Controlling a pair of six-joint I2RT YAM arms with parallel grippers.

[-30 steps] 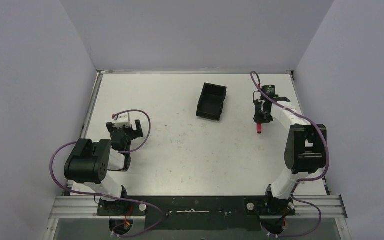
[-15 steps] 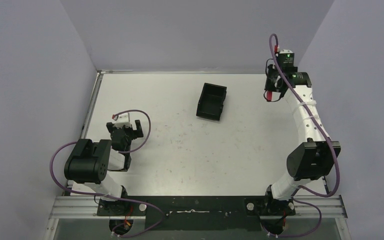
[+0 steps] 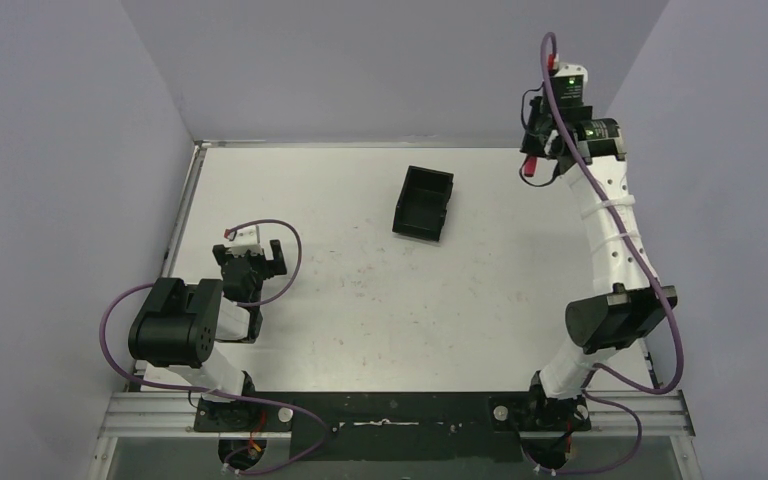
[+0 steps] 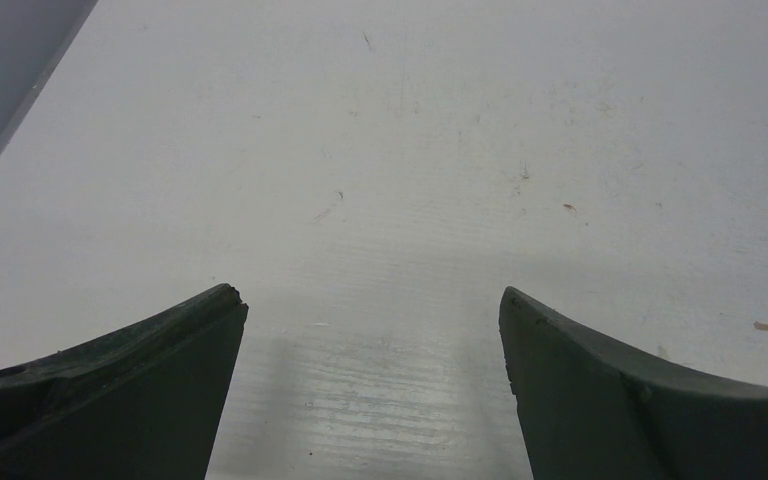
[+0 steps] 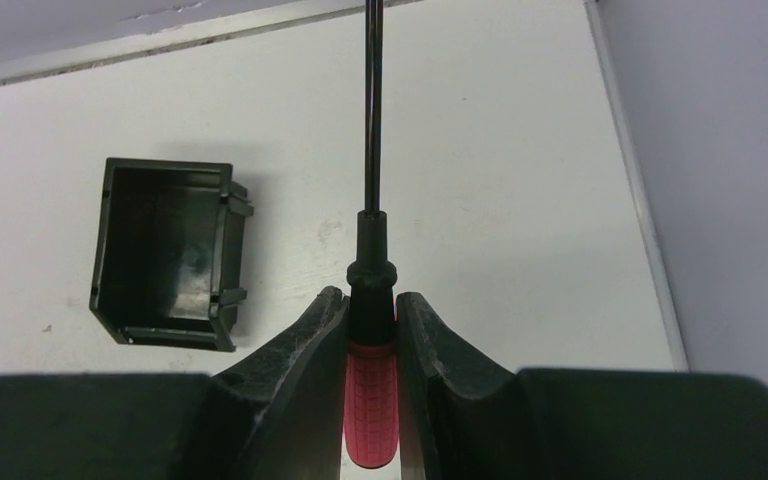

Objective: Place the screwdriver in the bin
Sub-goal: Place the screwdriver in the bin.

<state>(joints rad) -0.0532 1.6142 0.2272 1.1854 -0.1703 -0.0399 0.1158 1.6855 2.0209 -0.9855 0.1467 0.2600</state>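
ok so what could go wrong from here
The right hand pinches the screwdriver only by its red handle, long shaft sticking out, so it could pivot or slip while moving.
The bin is small and sits off to one side; dropped from this height, the screwdriver might miss or bounce out.

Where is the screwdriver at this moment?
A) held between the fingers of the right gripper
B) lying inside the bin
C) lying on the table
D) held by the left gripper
A: the right gripper is shut on the red handle of the screwdriver, and the bin holds nothing.
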